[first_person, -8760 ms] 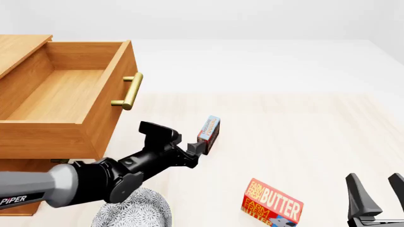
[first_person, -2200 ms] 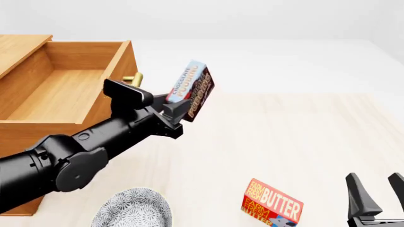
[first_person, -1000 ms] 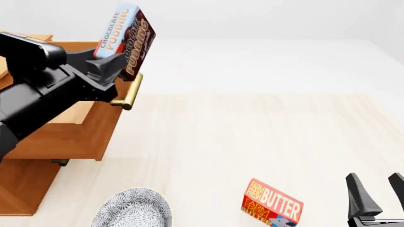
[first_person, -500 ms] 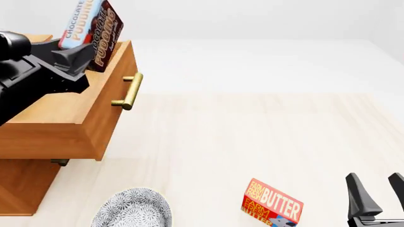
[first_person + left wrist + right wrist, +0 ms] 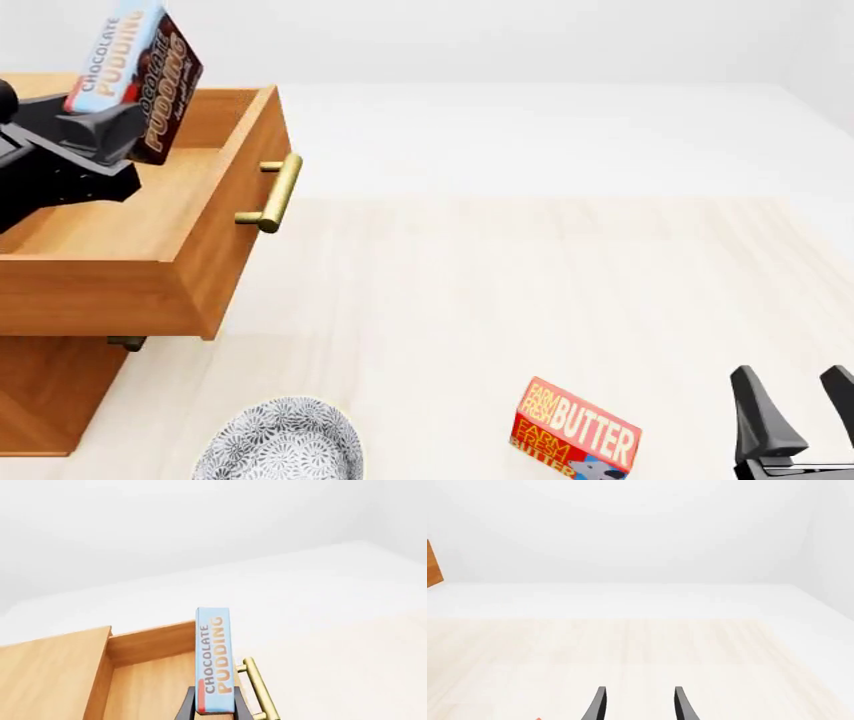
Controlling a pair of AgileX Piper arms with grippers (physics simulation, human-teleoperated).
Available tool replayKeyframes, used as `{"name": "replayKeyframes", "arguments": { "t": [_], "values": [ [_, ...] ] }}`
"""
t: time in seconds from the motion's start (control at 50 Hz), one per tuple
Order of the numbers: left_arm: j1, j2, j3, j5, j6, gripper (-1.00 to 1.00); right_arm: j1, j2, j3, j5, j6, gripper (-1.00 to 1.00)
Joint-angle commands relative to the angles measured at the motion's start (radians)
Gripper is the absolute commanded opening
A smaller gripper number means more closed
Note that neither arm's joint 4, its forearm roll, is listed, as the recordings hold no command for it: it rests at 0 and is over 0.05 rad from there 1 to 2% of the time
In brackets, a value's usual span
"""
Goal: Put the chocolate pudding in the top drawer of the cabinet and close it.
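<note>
At the near edge of the counter (image 5: 534, 300), toward its right corner, the right gripper (image 5: 803, 412) hangs with its jaws spread and nothing between them; the right wrist view shows the two fingers (image 5: 598, 705) apart over bare counter. Just left of it, the butter box (image 5: 575, 427) lies flat, with its label facing up. Further left along the near edge sits a patterned plate (image 5: 280, 442), cut off by the picture's lower border.

At the left edge stands the cabinet (image 5: 47, 395). Its top drawer (image 5: 200, 265) is pulled fully out toward the counter's middle. The brass handle (image 5: 271, 193) on the drawer front faces right. The drawer's inside floor is bare wood where it shows.

Above the far part of the open drawer, the left gripper (image 5: 110, 130) holds the pudding (image 5: 134, 82). Its jaws are clenched on the lower end of the box. The box stands nearly upright, tilted slightly right, with the light blue edge to the left and the dark brown face toward the camera. It is clear of the drawer walls and floor. In the left wrist view the pudding (image 5: 214, 660) rises from between the fingers (image 5: 185, 707), with the drawer interior behind it and the handle (image 5: 259, 692) beside it.
</note>
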Motion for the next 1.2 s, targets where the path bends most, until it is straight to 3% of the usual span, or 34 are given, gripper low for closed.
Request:
{"name": "replayKeyframes", "arguments": {
  "t": [0.02,0.32,0.66,0.86,1.2],
  "values": [
    [0.047,0.006,-0.003,0.033,0.011,-1.0,0.0,-0.002,0.001,0.002,0.0,1.0],
    [0.117,0.032,0.042,0.02,0.02,-1.0,0.0,-0.008,-0.001,0.008,0.0,1.0],
    [0.174,0.067,0.021,0.062,0.029,-1.0,0.0,-0.008,0.0,0.007,0.0,1.0],
    [0.183,0.162,-0.083,0.112,0.05,-1.0,0.0,-0.006,0.0,0.006,0.0,1.0],
    [0.22,0.243,-0.168,0.185,0.083,-1.0,0.0,-0.005,-0.002,0.007,0.0,1.0]
  ]
}}
